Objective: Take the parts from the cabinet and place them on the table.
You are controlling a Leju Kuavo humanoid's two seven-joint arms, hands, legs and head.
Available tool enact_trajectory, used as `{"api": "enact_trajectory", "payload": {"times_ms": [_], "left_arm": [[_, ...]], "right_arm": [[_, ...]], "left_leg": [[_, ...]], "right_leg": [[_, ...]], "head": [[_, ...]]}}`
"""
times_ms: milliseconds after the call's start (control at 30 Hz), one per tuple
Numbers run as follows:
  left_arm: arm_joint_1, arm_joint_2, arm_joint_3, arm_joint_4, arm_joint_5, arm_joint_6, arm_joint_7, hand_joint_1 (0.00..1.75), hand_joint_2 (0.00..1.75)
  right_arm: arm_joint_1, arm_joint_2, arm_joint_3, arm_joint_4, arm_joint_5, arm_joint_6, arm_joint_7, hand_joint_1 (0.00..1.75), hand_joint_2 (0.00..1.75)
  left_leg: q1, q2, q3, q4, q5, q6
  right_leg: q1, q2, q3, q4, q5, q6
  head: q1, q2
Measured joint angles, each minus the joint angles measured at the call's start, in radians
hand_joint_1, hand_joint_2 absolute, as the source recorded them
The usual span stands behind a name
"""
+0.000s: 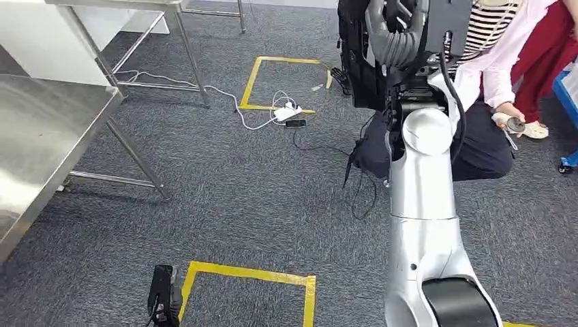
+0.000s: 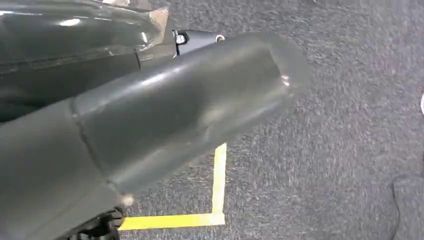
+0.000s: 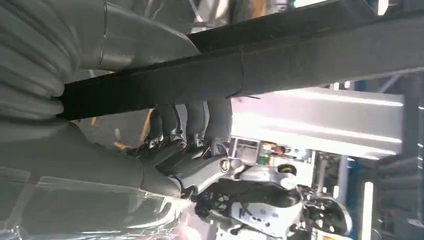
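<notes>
Your right hand [image 3: 190, 130] was clenched around a long black bar [image 3: 300, 55], fingers [image 3: 192, 117] wrapped over one face and the thumb under the other, so the part sat across the palm instead of hanging from the fingertips. That looked like a sensible carrying hold for something long. In the head view the right arm [image 1: 422, 204] was raised high in front of the body, probably to keep the bar away from the legs and the floor, and the part was up there with it, well away from the steel table [image 1: 41, 129] on the robot's left.

I cannot tell whether your left hand [image 2: 150, 115] was released or clenched; the wrist view showed a blurred grey thumb over carpet and a corner of yellow tape [image 2: 217, 190], nothing gripped that I could make out.

A person [image 1: 504, 61] crouched just beside the raised arm, and a white power strip [image 1: 286, 112] with loose cables lay on the floor ahead. My guess is you were mid-carry, the part not yet delivered.
</notes>
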Motion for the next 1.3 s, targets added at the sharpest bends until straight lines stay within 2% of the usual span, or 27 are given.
{"api": "enact_trajectory", "payload": {"times_ms": [33,67,100,133,233,267,333,400,433,467,533,567,600,633,733,767,800,833,900,933,967,1000,1067,1100,1133,1267,1300], "left_arm": [[-0.001,0.000,0.000,0.000,-0.004,0.003,0.000,0.00,0.00],[-0.002,0.000,-0.001,0.000,-0.007,0.010,0.000,0.00,0.00],[-0.005,-0.001,-0.002,0.000,-0.008,0.016,-0.001,0.00,0.00],[-0.008,-0.004,-0.004,0.000,-0.015,0.023,-0.001,0.00,0.00],[-0.008,-0.005,-0.012,0.000,-0.018,0.011,-0.005,0.00,0.00],[-0.007,-0.005,-0.012,0.000,-0.016,-0.007,-0.007,0.00,0.00],[-0.010,-0.007,-0.012,0.000,-0.006,-0.024,-0.014,0.00,0.00],[-0.010,-0.010,-0.011,0.000,-0.004,-0.029,-0.015,0.00,0.00],[-0.009,-0.012,-0.011,0.000,-0.003,-0.030,-0.015,0.00,0.00],[-0.007,-0.013,-0.011,0.000,0.001,-0.030,-0.015,0.00,0.00],[-0.006,-0.012,-0.011,0.000,0.007,-0.029,-0.015,0.00,0.00],[-0.006,-0.013,-0.010,0.000,0.009,-0.026,-0.015,0.00,0.00],[-0.007,-0.013,-0.010,0.000,0.011,-0.026,-0.015,0.00,0.00],[-0.007,-0.011,-0.010,0.000,0.011,-0.026,-0.015,0.00,0.00],[0.000,-0.011,-0.010,0.000,0.011,-0.025,-0.015,0.00,0.00],[0.002,-0.009,-0.010,0.000,0.011,-0.024,-0.015,0.00,0.00],[0.003,-0.009,-0.010,0.000,0.011,-0.022,-0.015,0.00,0.00],[0.000,-0.009,-0.010,0.000,0.010,-0.022,-0.014,0.00,0.00],[-0.003,-0.010,-0.011,0.000,0.000,-0.018,-0.014,0.00,0.00],[-0.003,-0.013,-0.011,0.000,-0.009,-0.014,-0.014,0.00,0.00],[-0.003,-0.014,-0.013,0.000,-0.017,-0.011,-0.012,0.00,0.00],[-0.004,-0.017,-0.015,0.000,-0.021,-0.007,-0.011,0.00,0.00],[-0.007,-0.019,-0.016,0.000,-0.027,-0.005,-0.008,0.00,0.00],[-0.010,-0.021,-0.017,0.000,-0.029,-0.004,-0.005,0.00,0.00],[-0.017,-0.022,-0.018,0.000,-0.035,-0.004,-0.002,0.00,0.00],[-0.023,-0.027,-0.025,0.000,-0.051,-0.001,0.011,0.00,0.00],[-0.022,-0.030,-0.029,0.000,-0.056,-0.001,0.015,0.00,0.00]], "right_arm": [[-0.002,-0.005,-0.002,0.005,0.001,0.000,-0.002,1.75,1.75],[-0.007,-0.009,-0.004,0.012,0.003,0.001,-0.002,1.75,1.75],[-0.012,-0.012,-0.006,0.015,0.004,0.001,-0.003,1.75,1.75],[-0.016,-0.017,-0.011,0.017,0.006,0.001,-0.005,1.75,1.75],[-0.018,-0.023,-0.015,0.024,0.011,0.003,-0.005,1.75,1.75],[-0.019,-0.024,-0.017,0.025,0.014,0.003,-0.005,1.75,1.75],[-0.023,-0.039,-0.021,0.029,0.022,0.003,-0.005,1.75,1.75],[-0.025,-0.054,-0.025,0.034,0.029,0.003,-0.005,1.75,1.75],[-0.024,-0.060,-0.026,0.038,0.030,0.003,-0.004,1.75,1.75],[-0.024,-0.065,-0.028,0.042,0.034,0.003,-0.002,1.75,1.75],[-0.026,-0.070,-0.034,0.044,0.049,0.003,0.002,1.75,1.75],[-0.028,-0.071,-0.036,0.044,0.054,0.003,0.004,1.75,1.75],[-0.030,-0.072,-0.039,0.044,0.058,0.003,0.005,1.75,1.75],[-0.033,-0.077,-0.042,0.044,0.060,0.003,0.005,1.75,1.75],[-0.034,-0.077,-0.045,0.044,0.065,0.004,0.010,1.75,1.75],[-0.035,-0.076,-0.047,0.044,0.069,0.004,0.012,1.75,1.75],[-0.038,-0.075,-0.047,0.044,0.077,0.005,0.016,1.75,1.75],[-0.041,-0.075,-0.047,0.044,0.087,0.007,0.017,1.75,1.75],[-0.042,-0.079,-0.047,0.044,0.109,0.016,0.025,1.75,1.75],[-0.041,-0.081,-0.047,0.044,0.121,0.018,0.031,1.75,1.75],[-0.040,-0.083,-0.047,0.044,0.133,0.022,0.039,1.75,1.75],[-0.040,-0.084,-0.047,0.044,0.142,0.023,0.042,1.75,1.75],[-0.043,-0.087,-0.047,0.041,0.155,0.027,0.048,1.75,1.75],[-0.047,-0.087,-0.046,0.038,0.160,0.031,0.051,1.75,1.75],[-0.054,-0.091,-0.045,0.038,0.166,0.034,0.052,1.75,1.75],[-0.061,-0.107,-0.044,0.039,0.174,0.041,0.057,1.75,1.75],[-0.064,-0.116,-0.045,0.038,0.174,0.043,0.058,1.75,1.75]], "left_leg": [[0.005,0.011,0.041,-0.073,0.037,-0.005],[0.007,0.039,0.095,-0.166,0.075,-0.009],[0.005,0.085,0.131,-0.232,0.076,-0.012],[-0.004,0.070,0.135,-0.238,0.075,0.002],[-0.017,0.037,0.130,-0.239,0.075,0.024],[-0.011,0.027,0.138,-0.247,0.082,0.037],[-0.010,0.009,0.136,-0.249,0.086,0.054],[-0.010,-0.016,0.135,-0.250,0.086,0.058],[-0.011,-0.029,0.135,-0.249,0.086,0.058],[-0.011,-0.043,0.135,-0.249,0.087,0.057],[-0.008,-0.069,0.136,-0.248,0.088,0.055],[-0.007,-0.080,0.137,-0.247,0.088,0.054],[-0.006,-0.090,0.134,-0.246,0.088,0.049],[-0.011,-0.099,0.128,-0.242,0.090,0.041],[-0.003,-0.117,0.122,-0.255,0.103,0.022],[-0.003,-0.121,0.118,-0.254,0.104,0.018],[-0.010,-0.068,0.110,-0.237,0.085,0.017],[-0.012,-0.030,0.091,-0.189,0.052,0.016],[-0.010,-0.008,0.024,-0.033,-0.025,0.015],[-0.010,-0.006,-0.007,0.039,-0.051,0.015],[-0.010,-0.006,-0.017,0.065,-0.052,0.016],[-0.011,-0.006,-0.002,0.039,-0.032,0.020],[-0.015,0.008,0.085,-0.111,0.037,0.034],[-0.024,0.044,0.138,-0.200,0.068,0.047],[-0.044,0.097,0.156,-0.234,0.052,0.057],[-0.045,0.043,0.150,-0.247,0.065,0.071],[-0.032,0.034,0.158,-0.257,0.074,0.075]], "right_leg": [[-0.001,-0.008,0.000,0.002,-0.002,0.003],[-0.002,-0.016,0.000,0.008,-0.007,0.009],[0.003,-0.023,-0.002,0.017,-0.014,0.018],[0.012,-0.030,-0.007,0.026,-0.020,0.025],[0.014,-0.061,0.001,0.021,-0.023,0.035],[0.010,-0.055,-0.004,0.026,-0.031,0.044],[-0.002,0.025,-0.043,0.114,-0.079,0.040],[-0.004,0.047,-0.122,0.280,-0.141,0.038],[-0.005,0.050,-0.151,0.337,-0.155,0.042],[-0.006,0.050,-0.159,0.346,-0.150,0.048],[-0.010,0.053,-0.103,0.224,-0.091,0.066],[-0.018,0.068,-0.055,0.124,-0.050,0.077],[-0.029,0.101,-0.022,0.048,-0.028,0.083],[-0.019,0.107,-0.009,0.040,-0.026,0.075],[-0.007,0.082,-0.016,0.045,-0.021,0.063],[-0.020,0.072,-0.017,0.035,-0.013,0.050],[-0.020,0.064,-0.016,0.033,-0.009,0.042],[-0.017,0.058,-0.017,0.033,-0.008,0.027],[-0.008,0.040,-0.017,0.033,-0.010,0.018],[-0.004,0.030,-0.017,0.033,-0.010,0.017],[0.000,0.020,-0.017,0.033,-0.011,0.017],[0.004,0.011,-0.017,0.033,-0.011,0.017],[0.009,-0.006,-0.016,0.033,-0.013,0.014],[0.011,-0.014,-0.014,0.033,-0.013,0.014],[0.019,-0.023,-0.017,0.035,-0.014,0.015],[0.024,-0.067,-0.013,0.033,-0.017,0.021],[0.022,-0.042,-0.028,0.047,-0.033,0.028]], "head": [[0.001,0.000],[0.001,0.000],[-0.002,0.000],[-0.001,0.000],[0.004,0.000],[0.003,0.000],[0.005,0.000],[0.006,0.000],[0.006,0.000],[0.005,0.000],[0.006,0.000],[0.006,0.000],[0.006,0.000],[0.006,0.000],[0.005,0.000],[0.002,0.000],[0.001,0.000],[-0.005,0.000],[-0.003,0.000],[-0.005,0.000],[-0.003,0.000],[-0.004,0.000],[-0.003,0.000],[-0.004,0.000],[-0.002,0.000],[-0.004,0.000],[-0.003,0.000]]}}
